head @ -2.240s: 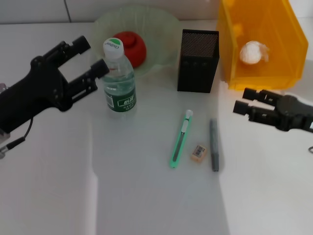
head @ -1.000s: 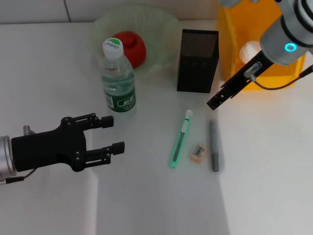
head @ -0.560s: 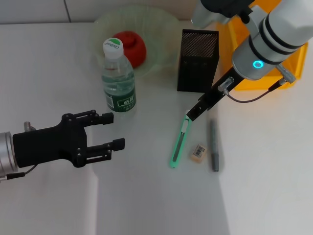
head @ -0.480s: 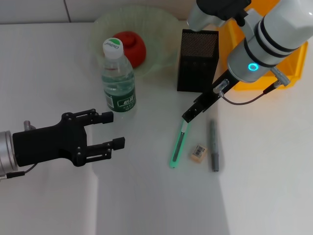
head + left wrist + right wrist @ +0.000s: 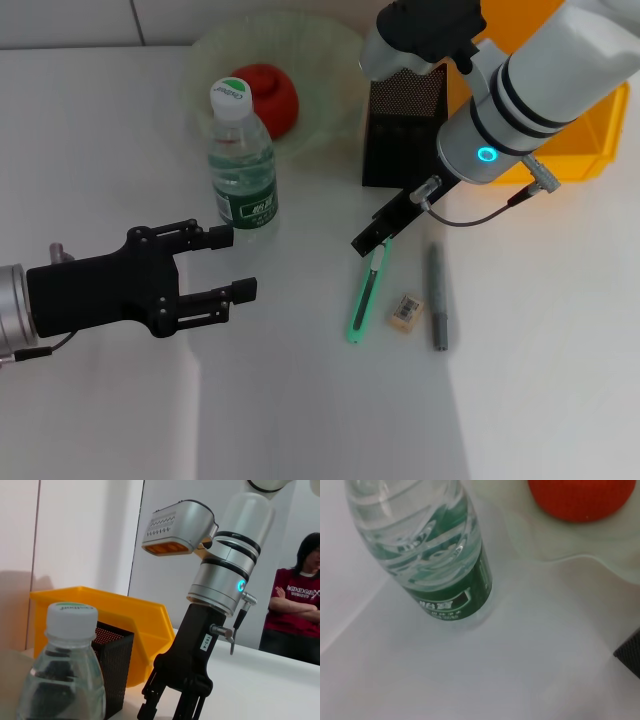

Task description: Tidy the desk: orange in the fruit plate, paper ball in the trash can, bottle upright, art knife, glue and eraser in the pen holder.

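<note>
My right gripper (image 5: 368,240) has swung in from beside the bin and dropped over the knife (image 5: 367,287), its black fingertips now poised at the knife's white upper end; whether they touch it I cannot tell, nor how far they are parted. My left gripper (image 5: 232,264) has pulled back from the bottle (image 5: 241,160) and hangs released over bare tabletop (image 5: 300,420), fingers spread, below and to the left of the bottle.

The knife is a slim green utility cutter with a white tip, lying flat and slightly slanted in front of the pen holder (image 5: 400,130), a black mesh box. Just beside it lies a small orange-and-tan eraser (image 5: 405,311), then a long grey stick (image 5: 437,297), the three apart from one another.

The bottle stands upright, clear plastic with a green label and white cap, close against the pale fruit plate (image 5: 330,60). The orange (image 5: 271,94), more red than orange, sits in that plate. The yellow bin (image 5: 590,130) stands to the right of the holder, largely behind my right arm.
</note>
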`<state>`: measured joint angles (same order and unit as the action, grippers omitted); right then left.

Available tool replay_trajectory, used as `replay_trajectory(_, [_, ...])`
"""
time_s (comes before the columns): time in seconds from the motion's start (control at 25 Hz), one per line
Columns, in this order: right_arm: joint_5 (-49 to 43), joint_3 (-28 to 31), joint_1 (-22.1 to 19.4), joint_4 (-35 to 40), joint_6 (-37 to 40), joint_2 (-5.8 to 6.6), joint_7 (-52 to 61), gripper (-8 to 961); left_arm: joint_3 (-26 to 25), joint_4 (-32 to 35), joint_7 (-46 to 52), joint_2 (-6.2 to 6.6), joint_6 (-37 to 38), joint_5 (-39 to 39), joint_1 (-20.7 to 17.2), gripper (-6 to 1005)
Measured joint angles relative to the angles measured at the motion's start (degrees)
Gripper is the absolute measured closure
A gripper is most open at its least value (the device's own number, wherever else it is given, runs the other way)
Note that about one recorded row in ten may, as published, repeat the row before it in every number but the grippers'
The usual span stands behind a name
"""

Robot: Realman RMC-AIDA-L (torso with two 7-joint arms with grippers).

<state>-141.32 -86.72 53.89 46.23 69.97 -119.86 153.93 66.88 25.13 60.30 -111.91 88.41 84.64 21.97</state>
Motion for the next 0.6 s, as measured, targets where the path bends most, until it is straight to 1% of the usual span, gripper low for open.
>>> replay_trajectory(0.2, [0.49,-0.30,0.39,-1.62,-1.83,-0.02,0.61,168,0.01,0.03,0.00,-0.26,-0.18,-0.01,0.00,283])
replay_trajectory(0.4, [0.43,-2.13,0.31,-1.69,-3.58,-0.02,3.14,380,0.05,0.03,0.00,-0.48,-0.40,-0.01,0.01,283])
replay_trajectory(0.6, [0.08,-3.58,0.39,-1.59,-4.81,-0.02,6.36,453,0.16,0.00,-0.01,-0.67,-0.69,0.00,0.37,283])
